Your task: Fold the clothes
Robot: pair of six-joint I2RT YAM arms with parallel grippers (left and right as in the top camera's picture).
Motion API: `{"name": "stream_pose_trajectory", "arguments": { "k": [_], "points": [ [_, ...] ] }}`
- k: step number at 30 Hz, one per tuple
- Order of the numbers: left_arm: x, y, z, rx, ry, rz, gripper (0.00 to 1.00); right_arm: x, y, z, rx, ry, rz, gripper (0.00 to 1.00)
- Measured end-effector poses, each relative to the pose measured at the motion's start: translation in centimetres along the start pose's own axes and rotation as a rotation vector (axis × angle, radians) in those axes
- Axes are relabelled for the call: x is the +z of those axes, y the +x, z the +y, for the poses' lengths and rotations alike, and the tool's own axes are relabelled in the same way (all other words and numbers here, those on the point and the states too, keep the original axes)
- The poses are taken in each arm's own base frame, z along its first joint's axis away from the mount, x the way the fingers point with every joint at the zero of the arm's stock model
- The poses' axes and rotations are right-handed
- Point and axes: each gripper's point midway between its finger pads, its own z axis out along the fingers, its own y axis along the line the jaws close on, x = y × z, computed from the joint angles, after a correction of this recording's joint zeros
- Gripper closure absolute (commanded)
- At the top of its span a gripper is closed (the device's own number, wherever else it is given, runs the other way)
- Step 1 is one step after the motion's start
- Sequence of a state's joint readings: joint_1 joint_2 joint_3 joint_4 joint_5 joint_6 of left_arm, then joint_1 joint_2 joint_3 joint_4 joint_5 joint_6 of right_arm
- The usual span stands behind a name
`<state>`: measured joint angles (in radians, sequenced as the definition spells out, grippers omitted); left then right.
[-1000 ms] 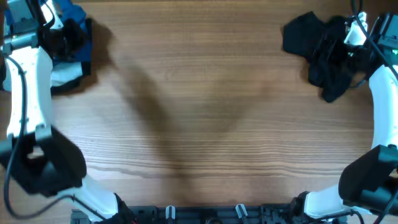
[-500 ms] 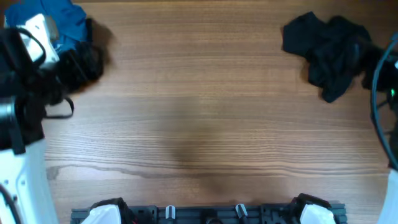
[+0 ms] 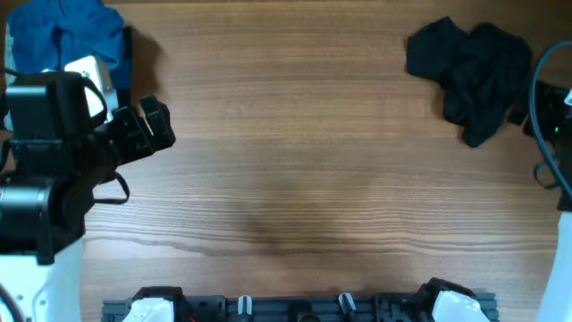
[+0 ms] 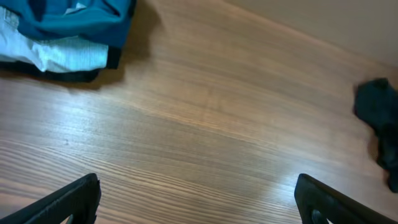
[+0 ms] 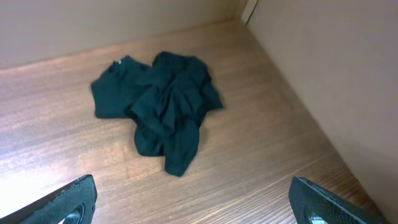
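Note:
The clothes, a deep-blue garment, lie bunched on top of a pile at the far left corner; the left wrist view shows them at its upper left. My left gripper is off the pile, nearer and to its right, over bare wood. Its jaws stand wide open and hold nothing. In the right wrist view my right gripper is also open and empty, a short way back from a crumpled dark garment that lies at the far right.
Under the blue garment the pile holds a pale blue-white denim layer and a black layer. Beige walls close the table's far and right sides. My right arm hangs at the right edge. A black rail lines the front edge.
My left gripper has opened, let go of the blue pile and pulled back toward the front and right. The right arm has drawn away from the dark garment to the right edge.

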<state>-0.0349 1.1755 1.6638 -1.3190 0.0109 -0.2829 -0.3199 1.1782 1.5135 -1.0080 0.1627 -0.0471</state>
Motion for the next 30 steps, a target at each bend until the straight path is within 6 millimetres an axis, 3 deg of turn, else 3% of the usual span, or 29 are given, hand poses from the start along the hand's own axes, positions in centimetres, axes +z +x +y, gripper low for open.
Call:
{"name": "stream_pose_trajectory", "arguments": {
  "k": [5, 15, 23, 26, 30],
  "points": [
    [1.3, 0.0, -0.1, -0.002, -0.004, 0.032, 0.00, 2.9, 0.9, 0.5, -0.014, -0.004, 0.082, 0.00],
    [1.2, 0.4, -1.9, -0.010, 0.099, 0.060, 0.00, 9.5, 3.8, 1.7, -0.045, -0.010, 0.271, 0.00],
    [1.2, 0.3, -1.7, -0.009, 0.085, 0.055, 0.00, 12.8, 6.0, 2.3, -0.063, -0.015, 0.377, 0.00],
    [1.3, -0.4, -1.1, -0.008, 0.047, 0.020, 0.00, 13.2, 6.3, 2.4, -0.065, -0.015, 0.389, 0.00],
    [1.3, -3.6, -0.7, -0.011, 0.021, -0.144, 0.00, 13.3, 6.3, 2.4, -0.065, -0.015, 0.392, 0.00]
  ]
}}
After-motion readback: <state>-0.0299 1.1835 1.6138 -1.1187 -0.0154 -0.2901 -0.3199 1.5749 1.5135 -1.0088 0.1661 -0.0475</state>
